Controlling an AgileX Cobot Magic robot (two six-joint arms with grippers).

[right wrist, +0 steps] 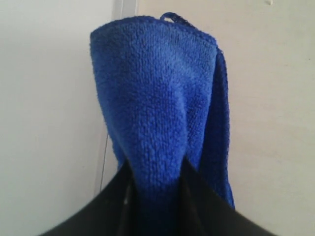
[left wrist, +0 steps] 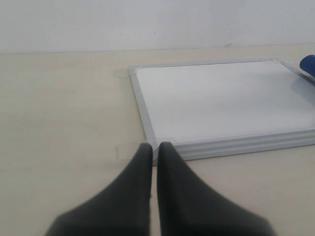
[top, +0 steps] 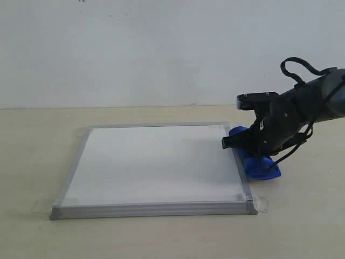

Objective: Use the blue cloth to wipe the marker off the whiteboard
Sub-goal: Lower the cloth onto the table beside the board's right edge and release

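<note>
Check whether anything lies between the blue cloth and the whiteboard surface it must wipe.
Nothing visible does. The right pincer holds the blue cloth right at the whiteboard edge, overlapping its frame, and the white surface beside it carries no object.

free: above whiteboard (top: 153,164), table (top: 32,162) left of it | blocked: right edge, blue cloth (top: 261,168) and right arm (top: 302,108)

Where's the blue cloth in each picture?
Exterior view: blue cloth at the right edge of the whiteboard, under the right gripper.
Left wrist view: only a blue sliver at the picture's edge, beside a whiteboard corner.
Right wrist view: fills the middle, pinched in the gripper.
Shared landmark: the whiteboard's silver frame.
</note>
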